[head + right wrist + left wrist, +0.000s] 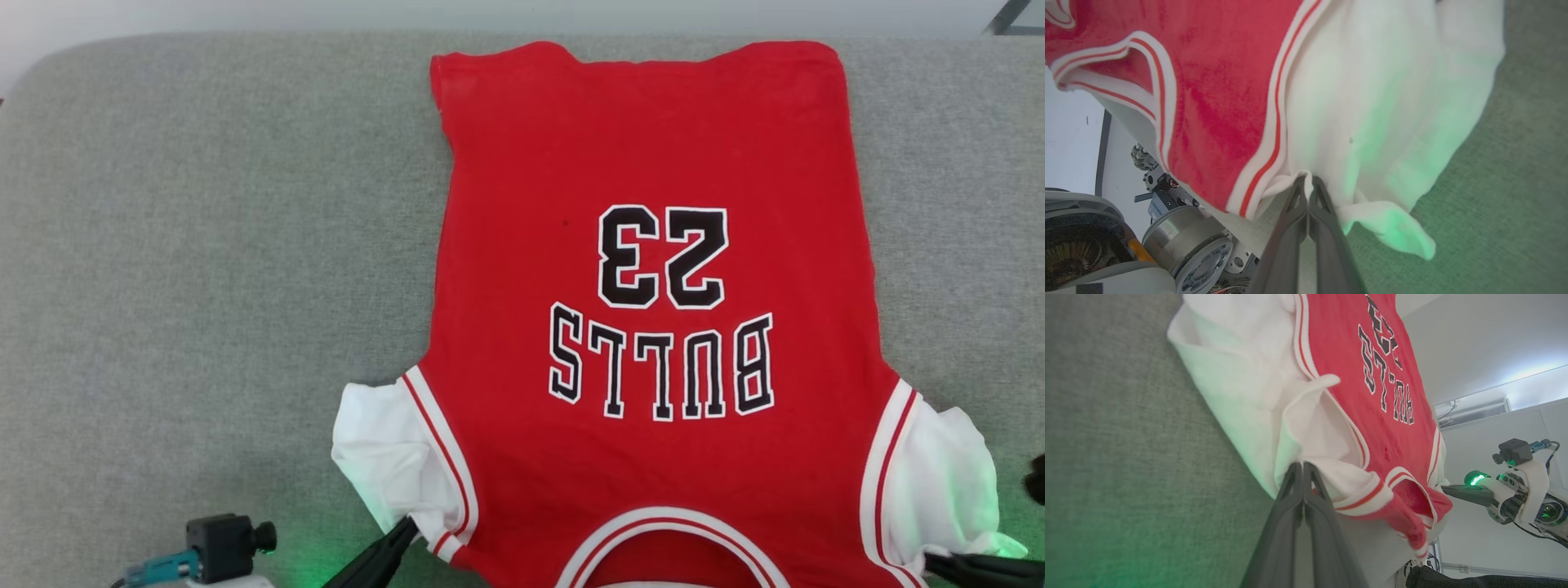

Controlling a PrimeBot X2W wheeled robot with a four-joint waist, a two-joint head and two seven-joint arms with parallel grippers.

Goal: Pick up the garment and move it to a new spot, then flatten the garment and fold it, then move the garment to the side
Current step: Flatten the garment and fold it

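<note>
Head view has the garment (653, 139) spread front-up on the grey fabric surface (204, 245), lying right of the middle. Its collar (669, 527) is at the near edge and its hem at the far side, so the black "23" and lettering read upside down. Both white sleeves are bunched: the left sleeve (384, 457) is crumpled beside the armhole trim, and the right sleeve (947, 474) likewise. The left gripper (408, 529) comes in from the bottom edge with its tip at the lower corner of the left sleeve. In the left wrist view its fingers (1288, 498) are pressed together with white cloth nipped at their tips. The right gripper (931, 560) lies low at the bottom right corner, also closed — in the right wrist view its tips pinch a fold of white sleeve just beside the red-striped trim. Green light tints both sleeves.
</note>
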